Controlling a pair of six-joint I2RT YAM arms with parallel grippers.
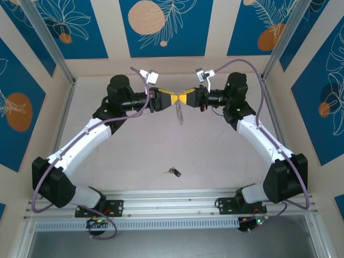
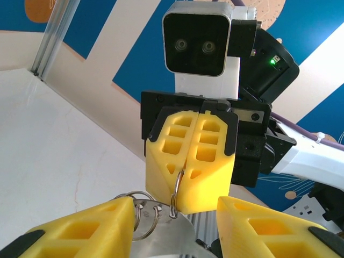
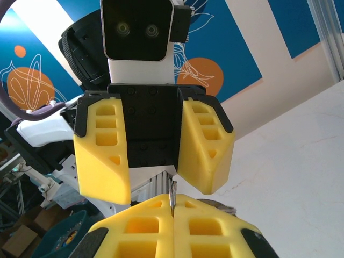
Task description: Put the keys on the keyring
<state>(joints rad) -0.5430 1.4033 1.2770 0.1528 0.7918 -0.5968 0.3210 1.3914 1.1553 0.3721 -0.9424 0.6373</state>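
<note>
- Above the far middle of the table (image 1: 134, 156), the two grippers are set tip to tip, clear of the surface.
- The right gripper (image 1: 186, 99) is clenched. Its yellow fingers (image 2: 209, 156) are pressed flat together, and a thin wire loop of the keyring (image 1: 180, 114) is pinched in the seam between them.
- In the top view the keyring is seen dangling below the meeting fingertips, its silvery pieces bunched loosely, off the table.
- The left gripper (image 1: 171, 98) is released. Its fingers (image 3: 102, 156) are held apart with a plain gap between them, one on each side of the right gripper's tip.
- In the left wrist view, small silvery rings (image 2: 144, 212) are seen just beside one of the left gripper's fingers. Whether they are touched cannot be told.
- One key (image 1: 173, 172) — silvery, with a black head — is seen lying on the table near the middle of its near edge, well apart from both grippers.
</note>
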